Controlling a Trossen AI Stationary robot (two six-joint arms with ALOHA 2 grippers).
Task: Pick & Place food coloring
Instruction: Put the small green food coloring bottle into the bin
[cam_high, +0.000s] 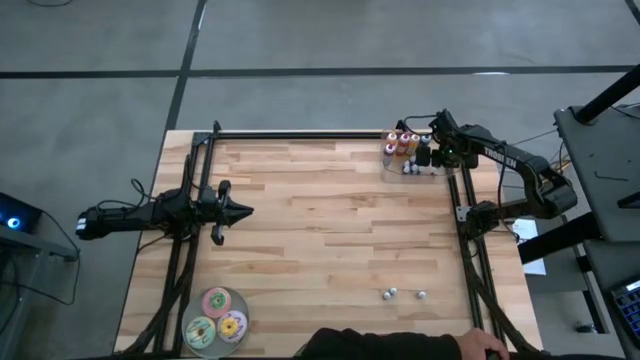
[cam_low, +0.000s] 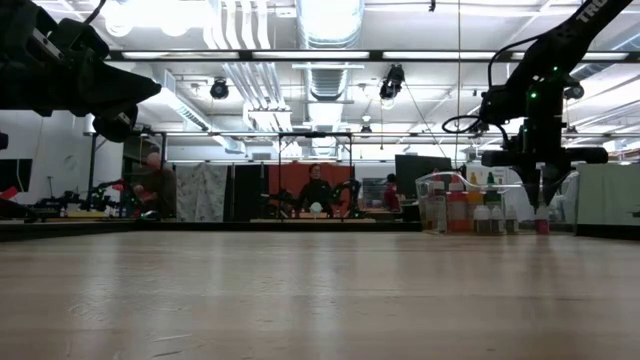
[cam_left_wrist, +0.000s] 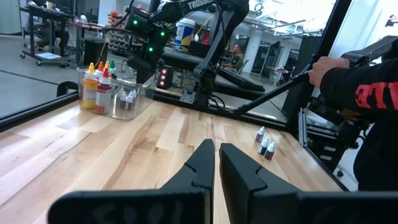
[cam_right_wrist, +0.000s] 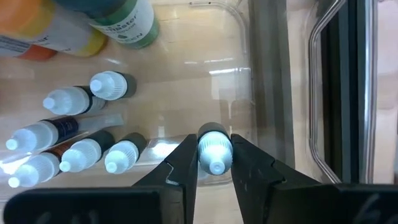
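Nearest the lens in the right wrist view: a tiny bottle (cam_right_wrist: 214, 151) with a pale cap, pinched between the two dark fingers of the right gripper (cam_right_wrist: 215, 163), which close on its sides; it hangs cap-up over the floor of a clear plastic bin (cam_right_wrist: 242, 37). In the same bin, just beside the fingers, lie six more small bottles (cam_right_wrist: 81, 152), pale-capped with dark or reddish bodies, and past them larger bottles (cam_right_wrist: 121, 17) in green and orange. High view: the bin (cam_high: 400, 166) sits at the table's far right corner with the right gripper (cam_high: 424, 157) over it; three loose small bottles (cam_high: 402, 294) stand well apart from it near the front edge; the left gripper (cam_high: 243, 211) waits over the left side, its fingers nearly together and holding nothing. A person's hand (cam_high: 478, 345) rests at the table's front edge. Three flat round discs (cam_high: 215, 318), pink, green and yellow, lie at the front left corner. Low view: the right gripper (cam_low: 533, 202) points down into the bin (cam_low: 432, 205). Left wrist view: the left gripper's fingers (cam_left_wrist: 200, 163) nearly touch, empty; the three loose bottles (cam_left_wrist: 265, 145) stand ahead on the wood.
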